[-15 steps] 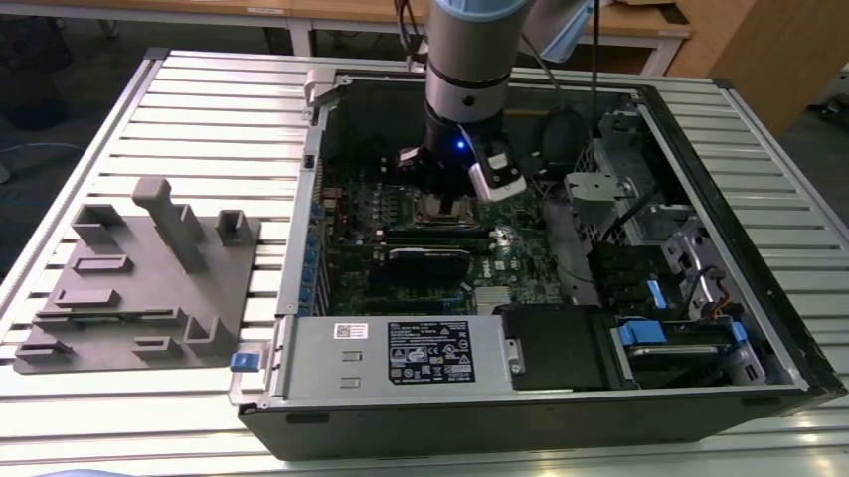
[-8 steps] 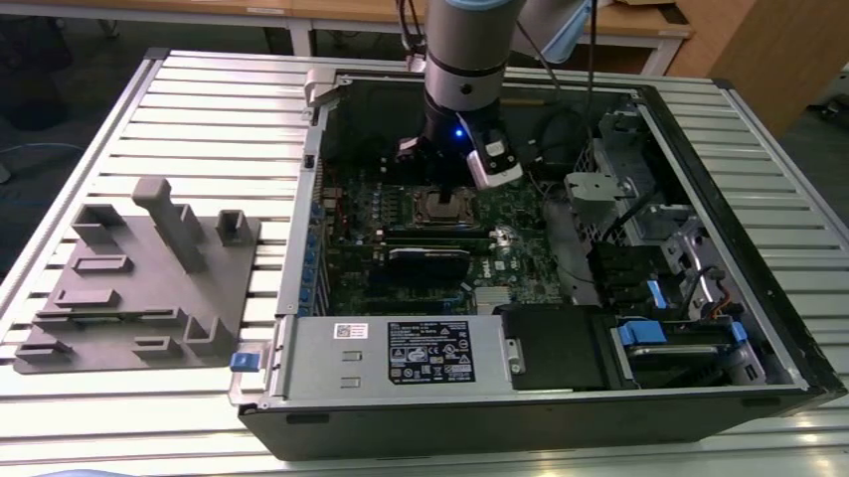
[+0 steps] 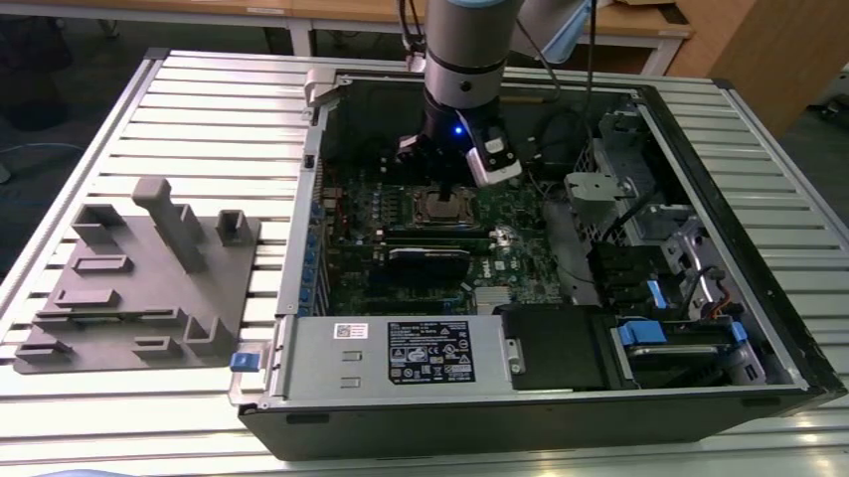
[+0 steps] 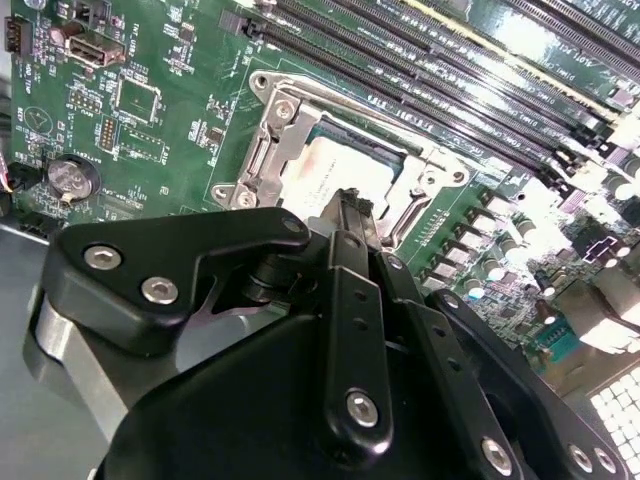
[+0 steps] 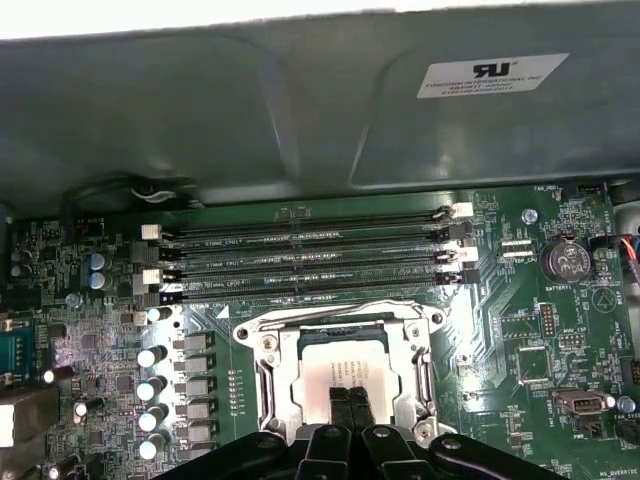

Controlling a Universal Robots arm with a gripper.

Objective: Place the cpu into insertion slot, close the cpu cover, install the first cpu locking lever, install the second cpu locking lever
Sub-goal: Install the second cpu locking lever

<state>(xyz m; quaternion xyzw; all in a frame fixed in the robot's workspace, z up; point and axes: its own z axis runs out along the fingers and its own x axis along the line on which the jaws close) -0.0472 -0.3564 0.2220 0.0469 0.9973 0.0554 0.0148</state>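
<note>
**Gripper above the seated CPU in the motherboard socket**

In the exterior view, the arm reaches down into an open computer case (image 3: 690, 179) lying on a slatted table (image 3: 199, 109). The gripper (image 3: 444, 189) hangs directly over the insertion slot (image 3: 444, 207) on the green motherboard (image 3: 398, 288). A grey moulded fixture tray (image 3: 133, 278) rests on the table towards the exterior view's left, close beside the case.

In the first wrist view, the cpu (image 5: 340, 365) lies flat inside the insertion slot (image 5: 270, 345), its pale metal top facing up. The cpu cover (image 5: 415, 375) appears as a silvery frame around the chip, its cut-out middle exposing the chip's top. The gripper (image 5: 347, 400) has its two black fingers pressed together, their tips over the near edge of the chip; whether they touch it cannot be told. Nothing is pinched between them. Four long memory slots (image 5: 310, 250) run parallel just beyond the socket, and a coin battery (image 5: 567, 260) sits well to one side.

In the second wrist view, the gripper's (image 4: 350, 205) fingertips meet over the cpu (image 4: 335, 165), with the metal frame (image 4: 275, 135) beside it.
</note>
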